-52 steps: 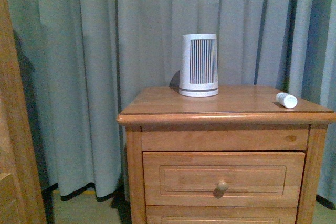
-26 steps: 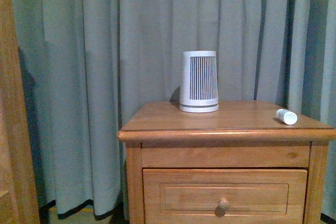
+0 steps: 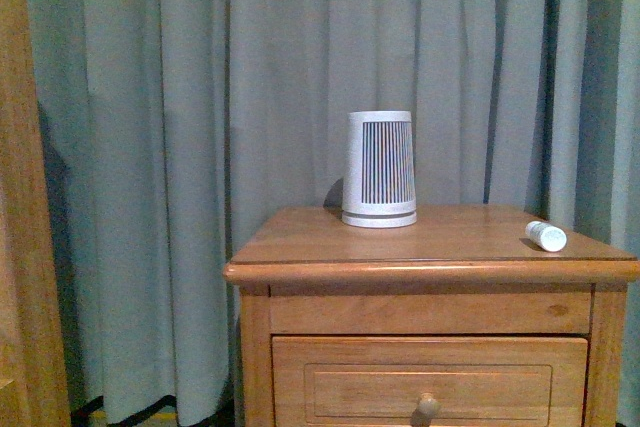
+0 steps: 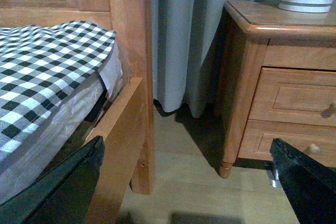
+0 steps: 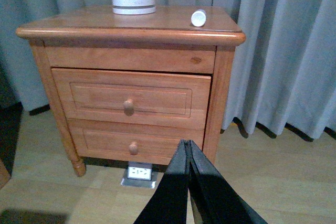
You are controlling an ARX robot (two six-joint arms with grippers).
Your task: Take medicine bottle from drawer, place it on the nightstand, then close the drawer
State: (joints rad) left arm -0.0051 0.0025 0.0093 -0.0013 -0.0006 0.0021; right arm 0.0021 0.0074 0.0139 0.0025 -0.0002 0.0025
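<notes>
Bottle lies on its side on the nightstand top, near the 3 o'clock edge in the front view; in the right wrist view its round end faces the camera.

White ribbed device stands upright toward the back of the top, at about 9 o'clock from the bottle, well apart from it.

Drawer sits flush in the cabinet front, knob centred. Lower drawer also flush.

Right gripper: black fingers pressed together to a point, nothing between them; it hangs in front of the nightstand, clear of it.

Left gripper: two dark fingers spread wide at the frame edges, holding nothing. Bed frame and checked bedding beside it; curtain behind.
</notes>
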